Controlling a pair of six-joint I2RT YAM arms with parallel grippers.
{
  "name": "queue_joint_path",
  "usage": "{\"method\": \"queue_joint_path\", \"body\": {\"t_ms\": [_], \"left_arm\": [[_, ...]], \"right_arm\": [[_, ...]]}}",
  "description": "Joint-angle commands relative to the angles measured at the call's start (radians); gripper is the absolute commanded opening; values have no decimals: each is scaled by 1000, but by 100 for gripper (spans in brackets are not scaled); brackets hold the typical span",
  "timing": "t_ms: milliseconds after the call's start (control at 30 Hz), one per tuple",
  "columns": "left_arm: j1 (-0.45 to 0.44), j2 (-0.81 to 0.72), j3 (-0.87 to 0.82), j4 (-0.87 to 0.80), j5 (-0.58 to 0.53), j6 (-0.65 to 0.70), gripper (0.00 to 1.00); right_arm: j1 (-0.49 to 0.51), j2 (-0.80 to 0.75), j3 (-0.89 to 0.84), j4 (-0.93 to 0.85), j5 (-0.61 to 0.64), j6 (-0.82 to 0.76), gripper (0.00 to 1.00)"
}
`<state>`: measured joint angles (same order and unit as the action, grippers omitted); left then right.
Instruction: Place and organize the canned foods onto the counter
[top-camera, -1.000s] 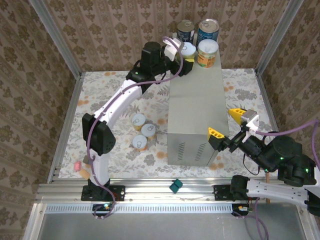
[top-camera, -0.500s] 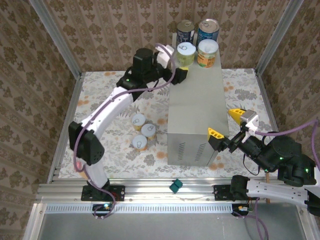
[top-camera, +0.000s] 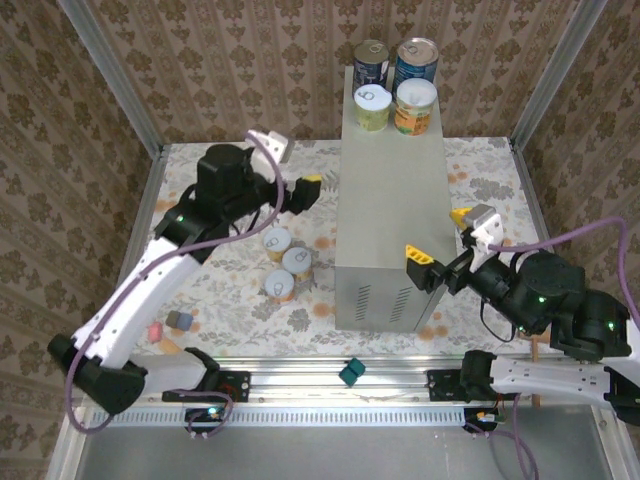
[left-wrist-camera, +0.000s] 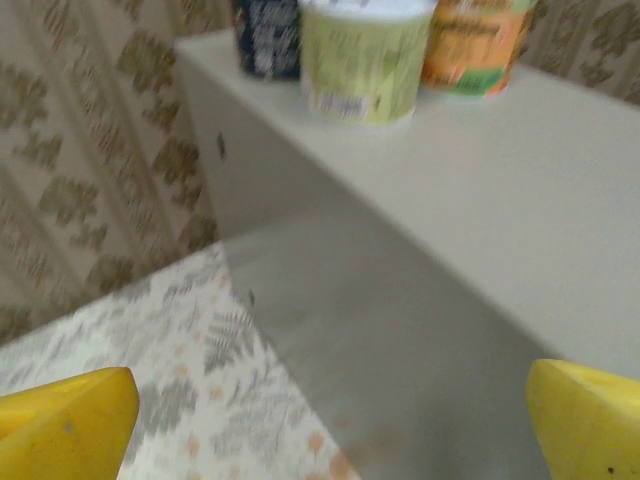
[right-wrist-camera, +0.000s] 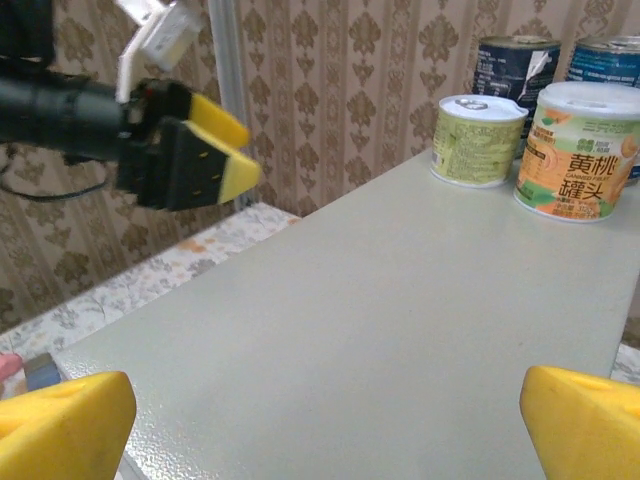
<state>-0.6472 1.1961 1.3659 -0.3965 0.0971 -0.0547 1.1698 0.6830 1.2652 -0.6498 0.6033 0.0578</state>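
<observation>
Nearest me, my right gripper hovers at the near right corner of the counter, jaws spread wide and holding nothing. Through its wrist camera, the yellow fingertips frame the grey top from either side. The right arm is folded low, elbow out to the right, wrist pointing left and away.

On the floral floor left of the counter, three short tins sit upright in a tight cluster, white lids on.

A little beyond them my left gripper hangs above the floor, just beside the counter's left face, fingers parted and empty. That arm stretches from its base in a long diagonal, wrist aimed right toward the counter.

At the far end of the counter top stand four tins, all upright and sealed. In front are a green-labelled tin with a ring-pull lid and, beside it, an orange-labelled tin with a white lid, reading 黄桃罐头. Behind them stand two dark blue tins with metal tops, their print too small to read.
</observation>
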Motion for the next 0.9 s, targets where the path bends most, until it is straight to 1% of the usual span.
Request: {"method": "queue_joint_path", "body": {"t_ms": [0,67,200,267,333,433,600,800,867], "left_arm": [[-6,-81,-81,-185,-104,-107,100],[-13,-139,-132,-231,-127,-159,100],[-36,-232,-224,-319,-199,-244,100],[-38,-248,-255,-363,-208,-283,100],[-43,-249,-284,-414,-220,-328,100],[-56,-250,-338,-454,-222,-395,100],[-96,-256,-450,-435,-215,-474,99],[-154,-236,-561,-417,-224,-498,97],[-172,-215,-580,-415,-250,-499,97]], "right_arm": [[2,69,106,-115,46,16,100],[2,135,179,-174,26,16,100],[2,317,387,-370,-80,5,100],[2,419,498,-476,-145,5,100],[3,503,587,-542,-213,12,100],[8,581,652,-574,-324,16,100],[50,663,695,-577,-415,7,100],[112,741,724,-575,-425,-5,100],[122,751,727,-567,-424,-7,100]]}}
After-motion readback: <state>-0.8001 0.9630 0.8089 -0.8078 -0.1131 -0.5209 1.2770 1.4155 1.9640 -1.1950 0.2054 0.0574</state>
